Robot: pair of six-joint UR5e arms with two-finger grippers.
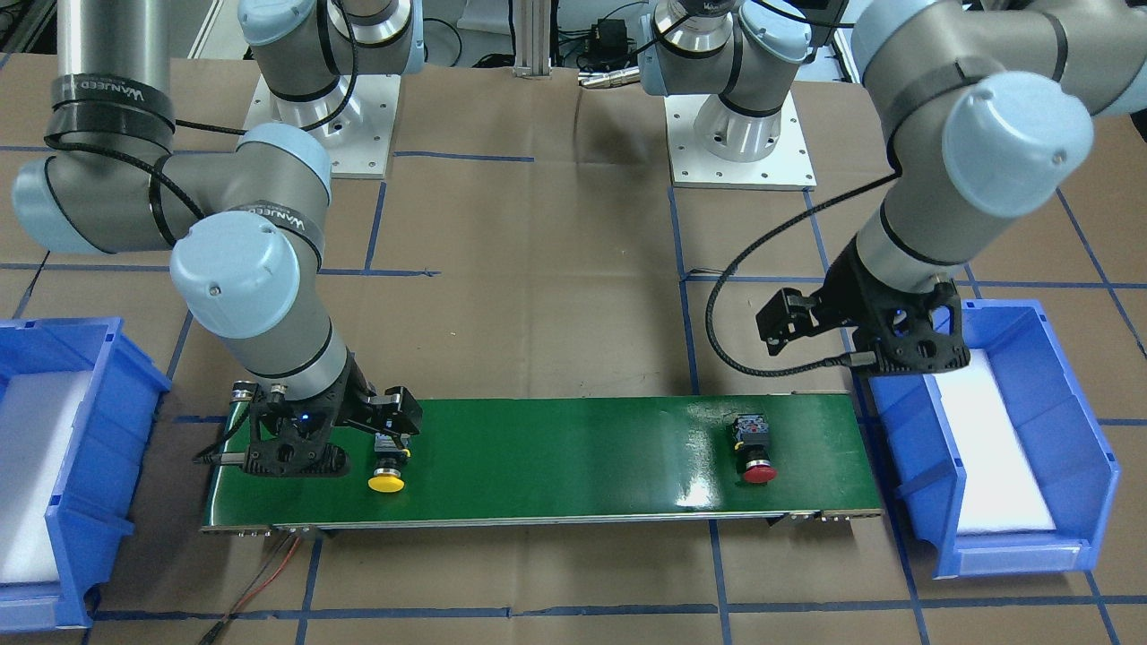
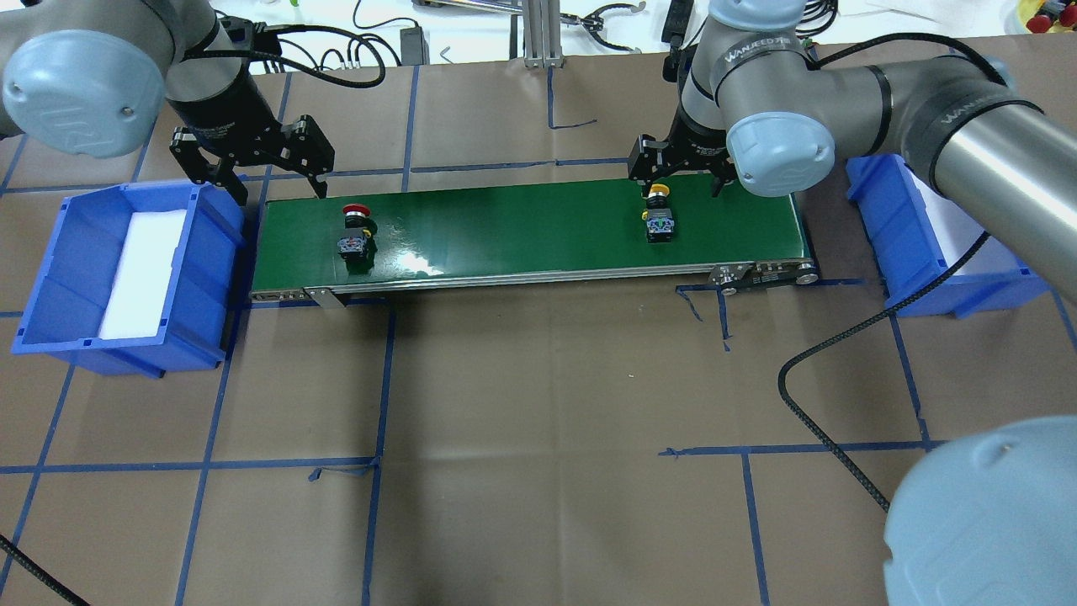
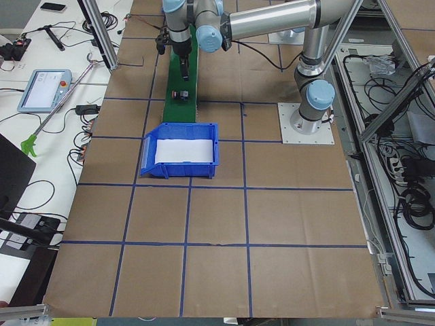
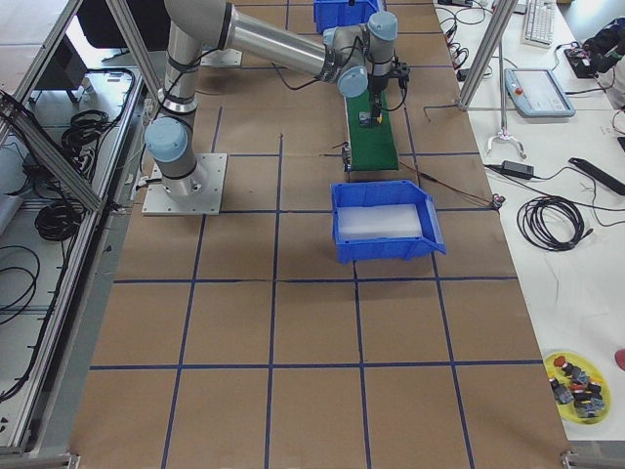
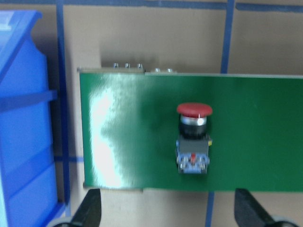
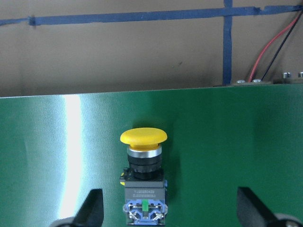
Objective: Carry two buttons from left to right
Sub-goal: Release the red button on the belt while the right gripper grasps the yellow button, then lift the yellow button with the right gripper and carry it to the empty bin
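Note:
Both buttons lie on their sides on the green conveyor belt, caps pointing away from the robot. The red-capped button is near the belt's left end. My left gripper hangs open high above it, and the button lies below its fingertips, not between them. The yellow-capped button is toward the belt's right end. My right gripper is open, still well above it, its fingers not yet down around the button's black body.
A blue bin with a white liner stands off the belt's left end, close to my left gripper. A second blue bin stands off the right end. Red and black wires trail from the belt's right end. Blue tape lines cross the brown table.

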